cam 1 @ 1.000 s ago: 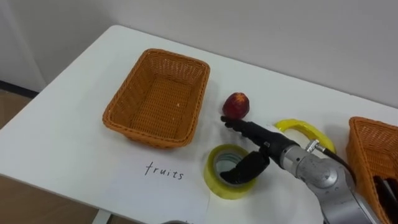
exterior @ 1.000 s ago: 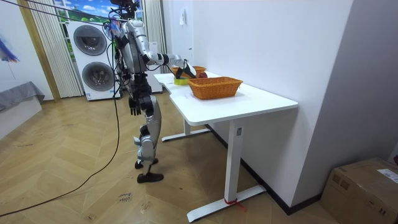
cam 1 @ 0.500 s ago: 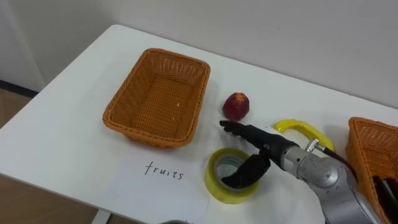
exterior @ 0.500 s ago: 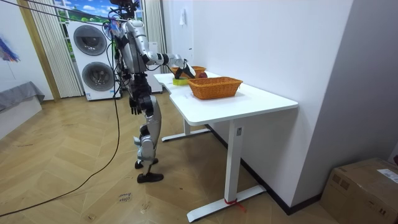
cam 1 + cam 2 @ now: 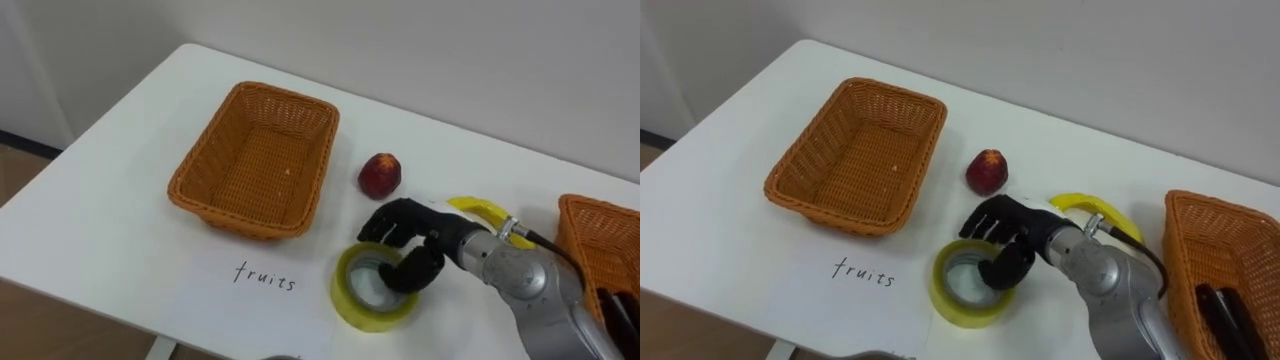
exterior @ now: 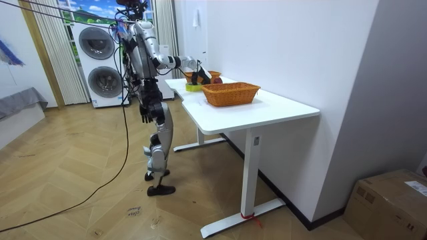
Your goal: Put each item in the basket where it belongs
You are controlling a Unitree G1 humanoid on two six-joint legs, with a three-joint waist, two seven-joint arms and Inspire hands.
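Note:
An empty brown wicker basket (image 5: 235, 215) stands at the table's left. A red fruit (image 5: 380, 174) lies just right of it. In front of the fruit lies a yellow tape roll (image 5: 355, 305). My right hand (image 5: 410, 232) is closing on this roll: its fingers curl over the far rim and the thumb hooks inside the hole. The roll rests on the table. In the room view my left hand (image 6: 144, 113) hangs at my side, below table height.
A yellow banana (image 5: 490, 212) lies behind my right wrist. Another wicker basket (image 5: 585, 235) at the right edge holds dark items (image 5: 1225, 310). A handwritten paper label (image 5: 265, 275) lies near the table's front edge. I stand at the table's long side.
My right hand's fingers, stretched out towards the red fruit before, have curled down over the tape roll's far rim. The roll and fruit have stayed in place.

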